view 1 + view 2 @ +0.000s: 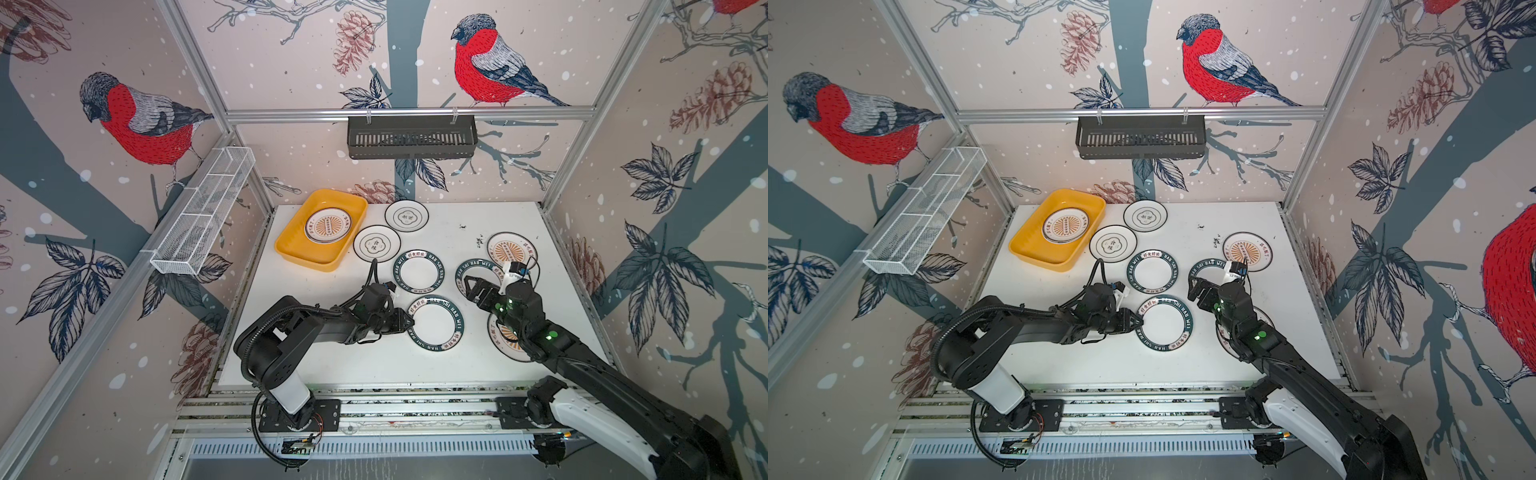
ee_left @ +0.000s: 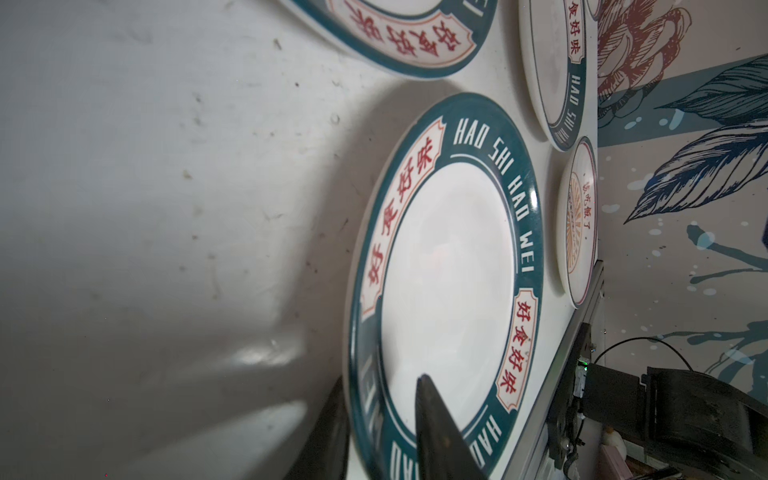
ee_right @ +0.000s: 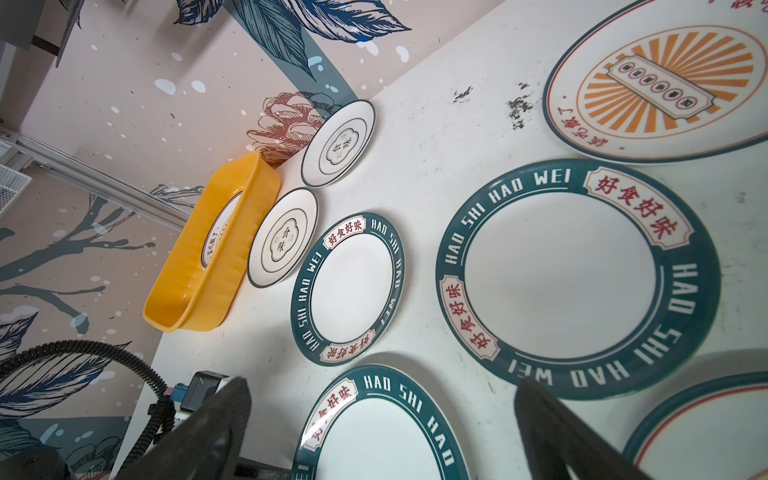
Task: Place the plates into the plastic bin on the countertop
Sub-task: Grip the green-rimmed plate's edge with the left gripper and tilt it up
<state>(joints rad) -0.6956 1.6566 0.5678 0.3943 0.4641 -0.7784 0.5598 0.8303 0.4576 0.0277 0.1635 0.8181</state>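
1. Nearest you, the right arm (image 1: 602, 386) reaches in from the near right corner. It passes over the near sunburst plate (image 1: 500, 340) and hides part of it.
2. Your right gripper (image 3: 380, 386) has its fingers spread wide with nothing between them. It hangs over the near edge of the right green-rimmed plate (image 3: 577, 278), which lies flat on the countertop (image 1: 374, 365).
3. Your left gripper (image 2: 381, 380) sits low at the left edge of the near green-rimmed plate (image 1: 435, 324).
4. In the left wrist view, one finger (image 2: 436, 428) lies over that plate's white inside and the other sits outside the rim. The rim is between the jaws and the gap is narrow. You cannot tell from these views whether the rim is actually pinched. The plate is tilted, with its far edge raised off the countertop.
5. The middle green-rimmed plate (image 1: 418, 272) lies flat just beyond the near one, close to it but apart.
6. The near flower plate (image 1: 377, 244) lies just beside the right wall of the plastic bin (image 1: 307, 261). The far flower plate (image 1: 406, 215) lies beyond it, near the back edge.
7. The plastic bin stands at the far left corner of the countertop, turned at an angle. The binned sunburst plate (image 1: 328, 226) lies near its middle, and its near end is bare.
8. The far sunburst plate (image 1: 512, 249) lies on the right, beyond your right gripper, with dark specks (image 1: 481, 240) just to its left.
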